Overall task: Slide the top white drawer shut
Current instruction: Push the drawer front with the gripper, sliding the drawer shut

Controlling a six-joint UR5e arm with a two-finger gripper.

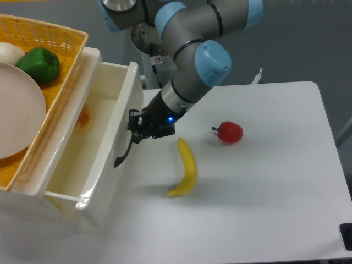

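The top white drawer point(110, 148) juts partway out of the white cabinet point(33, 187) at the left. Its front carries a black curved handle point(124, 152). My gripper point(137, 127) presses against the drawer front right at the handle's upper end. Whether its fingers are open or shut does not show from here. Inside the drawer lies an orange bun point(83, 118), mostly hidden under the cabinet's top.
A yellow wicker basket point(52, 60) on the cabinet holds a white plate point(16, 115) and a green pepper point(39, 63). On the table point(264, 192) lie a yellow banana point(186, 170) and a small red fruit point(230, 132). The arm's base stands behind.
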